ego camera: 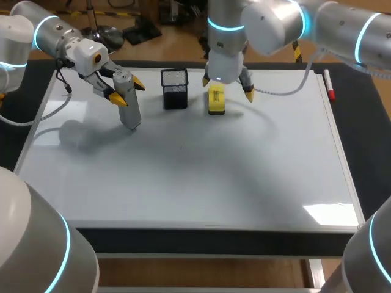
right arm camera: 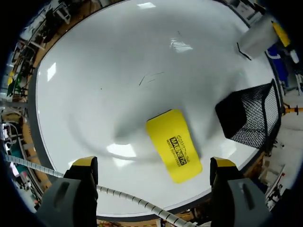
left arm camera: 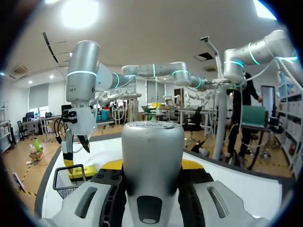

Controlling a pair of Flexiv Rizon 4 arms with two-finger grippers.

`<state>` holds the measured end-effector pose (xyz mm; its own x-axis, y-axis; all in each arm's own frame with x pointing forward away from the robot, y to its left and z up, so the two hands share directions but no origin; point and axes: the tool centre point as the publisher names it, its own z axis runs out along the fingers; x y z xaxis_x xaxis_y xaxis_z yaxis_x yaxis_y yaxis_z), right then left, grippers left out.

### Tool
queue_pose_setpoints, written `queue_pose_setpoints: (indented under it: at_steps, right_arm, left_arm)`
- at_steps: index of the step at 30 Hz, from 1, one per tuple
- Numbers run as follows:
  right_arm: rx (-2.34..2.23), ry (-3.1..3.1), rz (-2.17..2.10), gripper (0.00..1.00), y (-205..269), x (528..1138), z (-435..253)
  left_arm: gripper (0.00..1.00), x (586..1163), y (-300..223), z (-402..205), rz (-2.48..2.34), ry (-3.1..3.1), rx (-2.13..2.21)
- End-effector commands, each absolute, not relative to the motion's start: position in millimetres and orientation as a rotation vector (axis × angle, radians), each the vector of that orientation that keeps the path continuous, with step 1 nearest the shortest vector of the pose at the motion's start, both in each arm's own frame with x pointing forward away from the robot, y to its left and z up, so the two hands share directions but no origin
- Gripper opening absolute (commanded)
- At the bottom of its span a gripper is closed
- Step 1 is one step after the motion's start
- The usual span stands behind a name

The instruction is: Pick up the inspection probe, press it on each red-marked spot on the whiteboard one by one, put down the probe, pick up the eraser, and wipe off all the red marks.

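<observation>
The silver inspection probe [ego camera: 129, 101] stands tilted over the far left part of the whiteboard [ego camera: 214, 177], its lower end near or on the surface. My left gripper [ego camera: 127, 90] is shut on the probe [left arm camera: 152, 151], one finger on each side. The yellow eraser [ego camera: 215, 99] lies flat on the board at the far middle. My right gripper [ego camera: 227, 87] hangs open just above the eraser [right arm camera: 173, 144], its fingers well apart and touching nothing. I see no red marks on the board, only a few faint dark strokes [right arm camera: 151, 78].
A black mesh cup [ego camera: 175, 88] stands between the probe and the eraser, close to both grippers. A red-capped marker [ego camera: 328, 85] lies along the board's far right edge. A black mat surrounds the whiteboard.
</observation>
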<state>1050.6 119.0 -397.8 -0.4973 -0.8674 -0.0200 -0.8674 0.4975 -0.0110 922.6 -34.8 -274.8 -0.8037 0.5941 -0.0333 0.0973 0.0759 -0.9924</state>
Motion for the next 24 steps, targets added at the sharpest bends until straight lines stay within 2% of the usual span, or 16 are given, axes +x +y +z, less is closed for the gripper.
queue_pose_setpoints:
  at_steps: [1, 13, 24]
  right_arm:
    - [-1.341, 2.740, 0.108, 1.00, 100, 1043, -378]
    - [-0.791, 2.896, 0.207, 1.00, 77, 1041, -337]
    - [-0.487, 2.999, 0.302, 1.00, 81, 1048, -295]
  left_arm:
    - [0.00, 924, -34, -274, 1.775, -1.978, -0.690]
    - [0.00, 924, -34, -274, 1.775, -1.978, -0.690]
    - [0.00, 924, -34, -274, 1.775, -1.978, -0.690]
